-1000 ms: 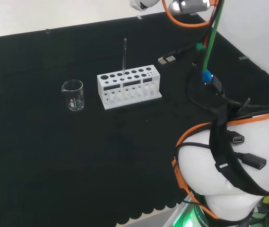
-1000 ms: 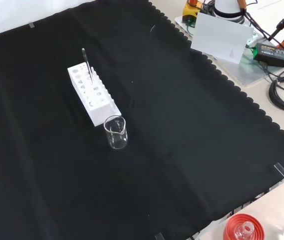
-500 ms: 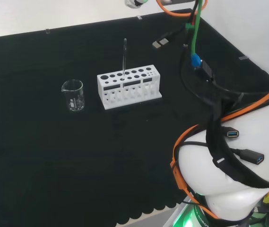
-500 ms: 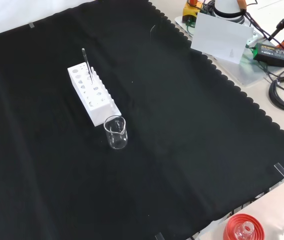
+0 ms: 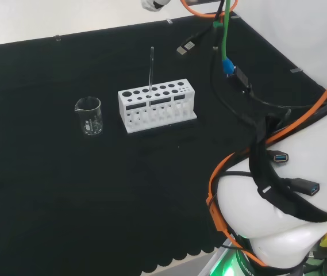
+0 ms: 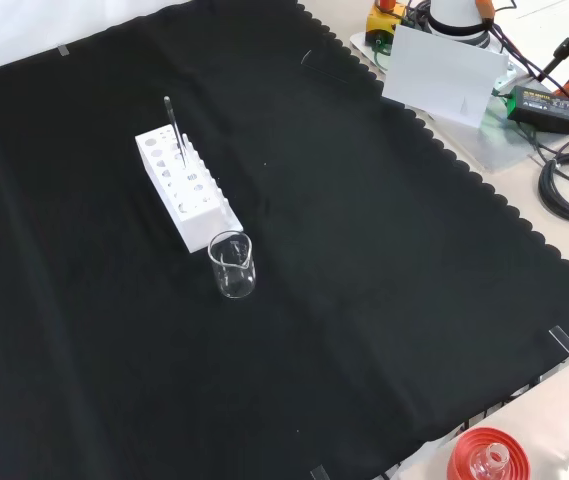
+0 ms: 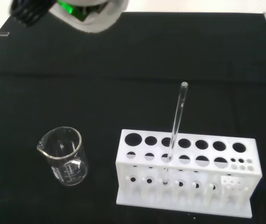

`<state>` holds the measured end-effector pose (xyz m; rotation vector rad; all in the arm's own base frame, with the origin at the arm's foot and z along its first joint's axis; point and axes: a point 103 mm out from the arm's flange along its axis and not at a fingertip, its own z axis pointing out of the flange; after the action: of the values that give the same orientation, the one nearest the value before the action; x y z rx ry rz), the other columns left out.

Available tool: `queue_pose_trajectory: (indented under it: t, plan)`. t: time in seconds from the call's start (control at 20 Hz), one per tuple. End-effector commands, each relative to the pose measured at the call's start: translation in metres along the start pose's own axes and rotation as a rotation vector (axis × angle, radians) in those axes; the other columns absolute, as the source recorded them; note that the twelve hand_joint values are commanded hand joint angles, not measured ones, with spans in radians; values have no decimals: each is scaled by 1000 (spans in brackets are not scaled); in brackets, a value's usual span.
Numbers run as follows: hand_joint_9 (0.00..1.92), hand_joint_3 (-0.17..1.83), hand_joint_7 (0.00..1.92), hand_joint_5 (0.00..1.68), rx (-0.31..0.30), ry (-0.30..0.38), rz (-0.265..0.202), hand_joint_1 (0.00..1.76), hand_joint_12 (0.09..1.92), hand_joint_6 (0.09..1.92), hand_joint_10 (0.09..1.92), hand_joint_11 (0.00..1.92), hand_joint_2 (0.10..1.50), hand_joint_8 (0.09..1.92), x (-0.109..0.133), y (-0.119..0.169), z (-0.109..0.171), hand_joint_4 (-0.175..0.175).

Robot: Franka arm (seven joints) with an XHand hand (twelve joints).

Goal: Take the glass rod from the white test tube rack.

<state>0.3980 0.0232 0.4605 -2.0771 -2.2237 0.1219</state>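
A thin glass rod [image 5: 151, 69] stands upright in the white test tube rack [image 5: 157, 106] near the middle of the black cloth. In the front view the rod [image 6: 172, 125] rises from near the rack's [image 6: 186, 190] middle. The wrist view looks down from some way off at the rod [image 7: 176, 126], which sits in a hole of the rack [image 7: 189, 177] toward the beaker's side. Nothing touches the rod. A white piece of the arm's end [image 5: 152, 3] sits at the head view's top edge, above and behind the rack.
An empty clear beaker [image 5: 89, 117] stands left of the rack in the head view, nearer than it in the front view [image 6: 233, 266]. Orange, green and black cables [image 5: 226, 63] hang right of the rack. A red ribbed stand [image 6: 484, 460] sits off the cloth's near corner.
The arm's end and its hanging cables have shifted left along the head view's top. Rod, rack and beaker have not moved.
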Motion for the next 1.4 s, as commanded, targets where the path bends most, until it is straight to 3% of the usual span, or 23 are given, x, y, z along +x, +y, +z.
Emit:
queue_pose_trajectory:
  t: [0.05,0.5,0.85,1.4]
  plan:
    - [576,651,406,553,20,-7,-58,904,1337,105,858,541,665,808,7,28,9,-75]
    - [636,656,461,588,77,26,-83,884,1314,169,835,595,686,802,-2,55,31,-74]
    - [640,651,469,460,109,41,-99,833,1314,507,830,603,716,799,-15,72,49,-72]
    - [628,636,470,449,160,81,-110,776,1332,574,846,597,748,805,-37,95,77,-65]
